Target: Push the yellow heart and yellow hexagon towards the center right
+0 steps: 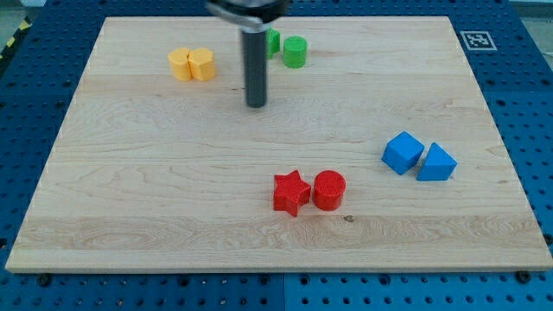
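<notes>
Two yellow blocks sit touching at the view's upper left. The left one (pixel 181 64) looks like the heart and the right one (pixel 202 64) like the hexagon, though the shapes are hard to tell apart. My tip (pixel 257 104) rests on the board to the right of and slightly below the yellow pair, about a block's width or more away and not touching them. The dark rod rises from it to the view's top.
A green cylinder (pixel 295 52) and another green block (pixel 272 41), partly hidden by the rod, sit at top centre. A red star (pixel 291 193) and red cylinder (pixel 329 190) sit at bottom centre. A blue cube (pixel 403 152) and blue triangular block (pixel 437 163) sit at the right.
</notes>
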Robot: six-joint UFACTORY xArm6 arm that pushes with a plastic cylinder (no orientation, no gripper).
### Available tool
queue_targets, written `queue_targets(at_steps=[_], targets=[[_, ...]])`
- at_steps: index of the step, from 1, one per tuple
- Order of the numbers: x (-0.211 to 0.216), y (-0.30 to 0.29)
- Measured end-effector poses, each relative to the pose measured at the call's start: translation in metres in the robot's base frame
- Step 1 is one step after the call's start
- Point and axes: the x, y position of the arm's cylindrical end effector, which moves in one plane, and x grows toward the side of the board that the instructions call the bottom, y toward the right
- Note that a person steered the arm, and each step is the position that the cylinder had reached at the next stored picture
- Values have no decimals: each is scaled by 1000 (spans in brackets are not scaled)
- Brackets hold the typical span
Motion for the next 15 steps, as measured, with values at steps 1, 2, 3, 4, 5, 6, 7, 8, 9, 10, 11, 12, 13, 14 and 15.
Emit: queue_targets(at_steps=[1, 2, 3, 4, 5, 6, 7, 8, 9, 10, 11, 12, 13, 14, 15], targets=[[0, -66], [-7, -120], [-11, -125], [-41, -125], [-78, -128], [-78, -128], [-78, -126], [-78, -108], [-78, -86], [-78, -64], [-78, -38], [-78, -12], [-78, 12], [-78, 39], [-76, 63]])
